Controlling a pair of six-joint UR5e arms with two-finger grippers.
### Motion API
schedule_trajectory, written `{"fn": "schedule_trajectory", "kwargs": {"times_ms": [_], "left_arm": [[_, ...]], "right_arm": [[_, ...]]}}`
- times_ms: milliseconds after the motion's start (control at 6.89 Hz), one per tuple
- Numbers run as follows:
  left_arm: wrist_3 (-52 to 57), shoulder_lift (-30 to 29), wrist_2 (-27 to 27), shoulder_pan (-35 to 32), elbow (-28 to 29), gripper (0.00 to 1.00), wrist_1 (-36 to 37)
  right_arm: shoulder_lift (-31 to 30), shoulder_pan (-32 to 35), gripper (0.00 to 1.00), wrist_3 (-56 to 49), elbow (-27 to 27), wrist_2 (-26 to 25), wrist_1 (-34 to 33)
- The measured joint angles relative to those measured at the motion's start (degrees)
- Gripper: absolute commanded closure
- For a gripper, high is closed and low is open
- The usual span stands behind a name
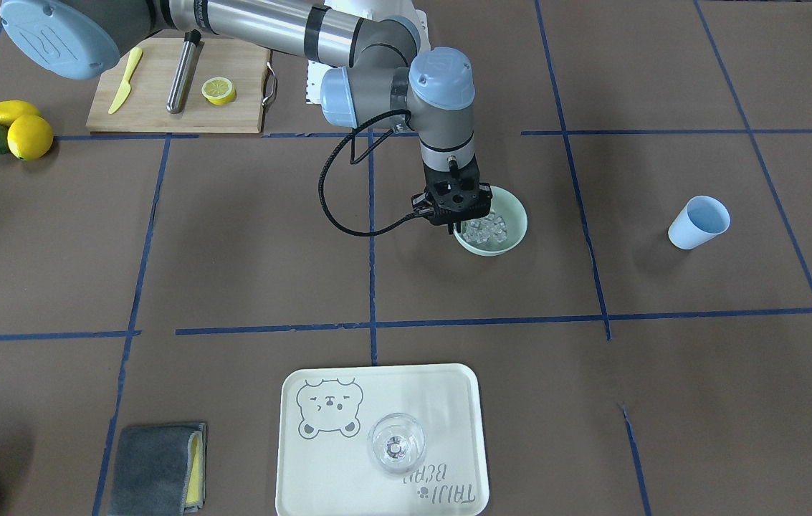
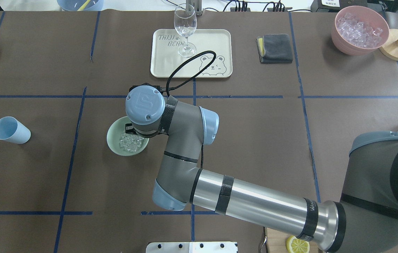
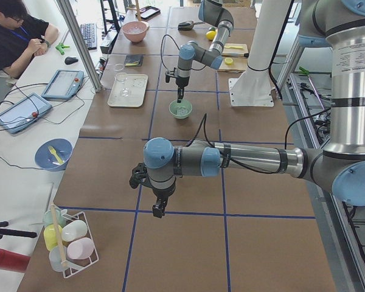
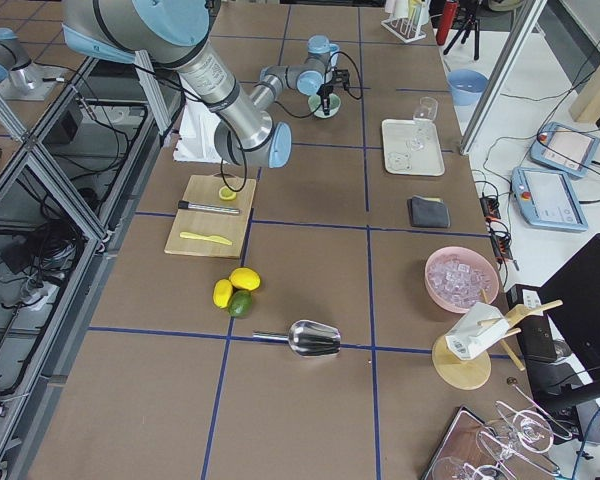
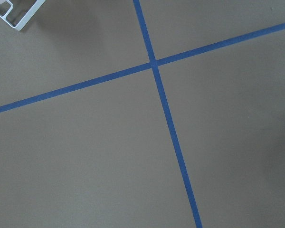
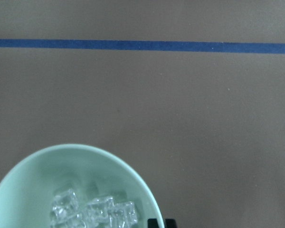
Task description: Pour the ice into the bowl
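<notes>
Plainly, the ice [image 1: 486, 229] lies in the bowl [image 1: 518, 231], a small heap of clear cubes on its floor. Over the bowl's rim, on the side away from the light blue cup [image 1: 698, 222], hang the right arm's jaws. The overhead view hides them under the wrist. The right wrist camera shows only two dark tips at its lower edge, close together with a sliver between them and closing on the bowl's rim. That view also cuts the bowl off at the bottom of the frame. Well apart from the bowl, off to the robot's left of it, the left arm's jaws hang above the table [image 3: 188, 243]. They show small and dark in one side view only, so I cannot tell whether they are apart or together. The cup sits well apart from the bowl, and it is upright
</notes>
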Motion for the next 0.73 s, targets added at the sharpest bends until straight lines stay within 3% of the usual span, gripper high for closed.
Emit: {"fn": "schedule_trajectory", "kwargs": {"times_ms": [435,725], "left_arm": [[-4.8,0.1,-1.9,0.0,0.4,0.00,0.1],[-6.6,0.1,-2.9,0.0,0.1,0.00,-0.1]], "right_arm": [[-1.1,2.2,1.00,-0.4,4.7,1.4,-0.3],[-7.4,7.9,1.00,-2.8,12.7,7.5,-0.3]]}}
